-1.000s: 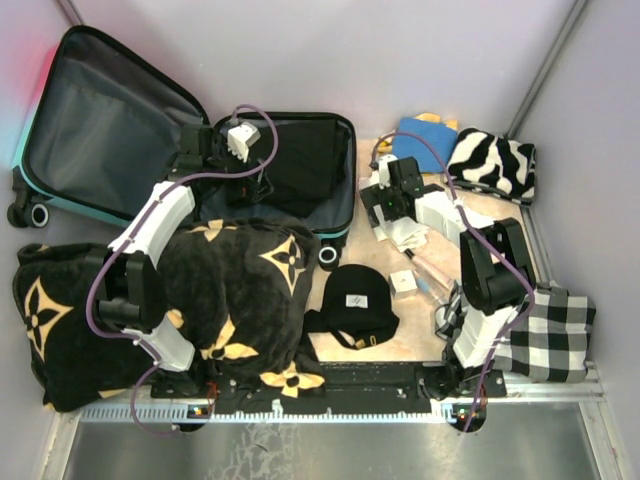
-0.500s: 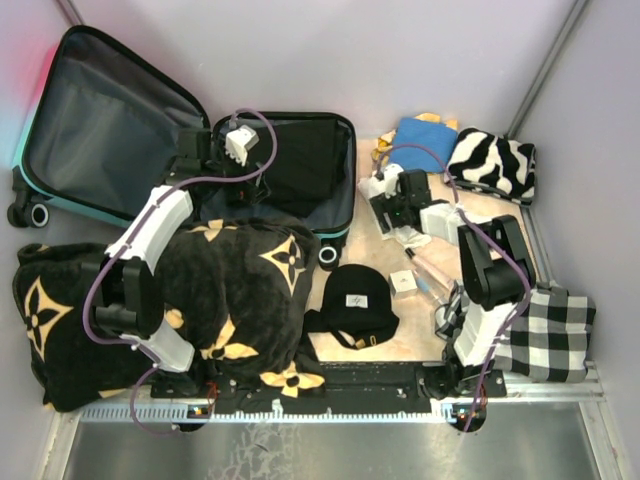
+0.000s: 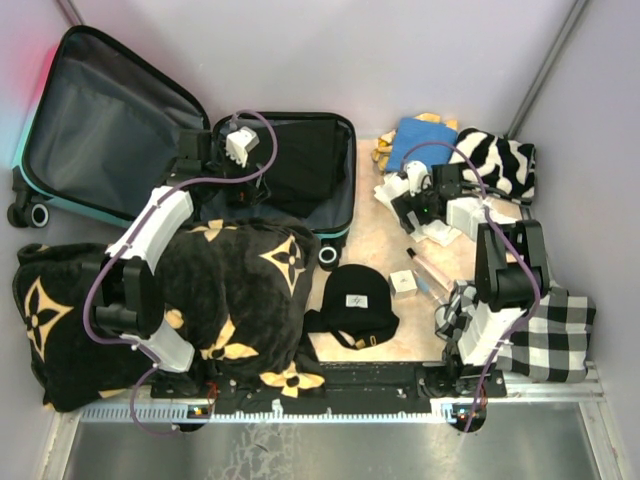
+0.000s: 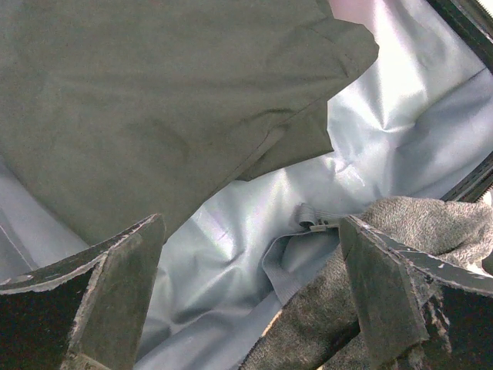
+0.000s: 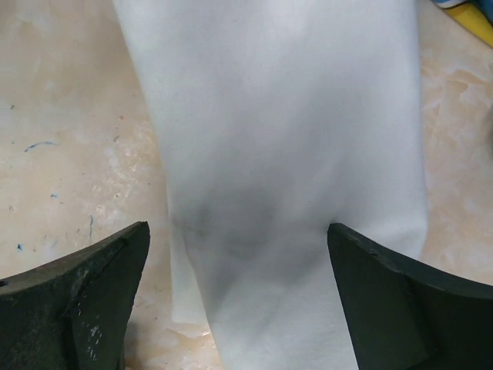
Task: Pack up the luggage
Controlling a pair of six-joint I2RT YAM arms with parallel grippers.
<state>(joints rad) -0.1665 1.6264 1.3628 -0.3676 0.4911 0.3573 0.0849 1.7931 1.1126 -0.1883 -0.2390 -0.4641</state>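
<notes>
While my left gripper [image 4: 250, 254] hangs wide open inside the luggage [image 3: 100, 120], lying unzipped at the table's [image 5: 54, 116] far left, right over a dark garment [image 4: 154, 92], my right gripper [image 5: 239, 262] is spread wide too, fingers either side of a white cloth [image 5: 269, 116].

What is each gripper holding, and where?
Nothing. The left gripper hangs open over the luggage; the right gripper is open over a white cloth.
</notes>
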